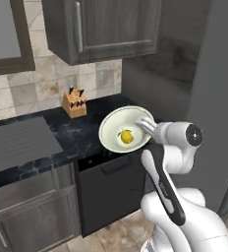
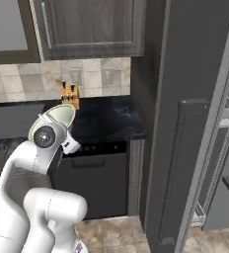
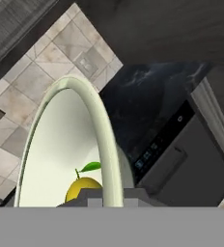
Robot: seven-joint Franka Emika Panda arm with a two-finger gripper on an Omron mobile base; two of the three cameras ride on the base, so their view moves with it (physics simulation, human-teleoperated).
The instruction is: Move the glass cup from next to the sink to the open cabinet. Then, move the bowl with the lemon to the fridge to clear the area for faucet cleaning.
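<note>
The cream-white bowl (image 1: 117, 127) hangs tilted above the black counter's right end, its inside facing the left base camera. My gripper (image 1: 146, 125) is shut on the bowl's right rim. The yellow lemon (image 1: 127, 137) lies low inside the bowl. In the hand view the bowl's rim (image 3: 105, 144) runs edge-on up from between my gripper (image 3: 112, 198), with the lemon (image 3: 83, 188) and its green leaf just left of it. From the right the bowl (image 2: 62, 114) peeks over my wrist. The grey fridge (image 2: 185, 128) stands to the right, its white inner shelves (image 2: 228, 117) showing.
A wooden knife block (image 1: 74, 103) stands at the back of the black counter (image 1: 81, 133). The ridged drainboard (image 1: 17, 140) lies to the left. A dark dishwasher front (image 1: 111, 189) sits under the counter. A shut wall cabinet (image 1: 106, 24) hangs above.
</note>
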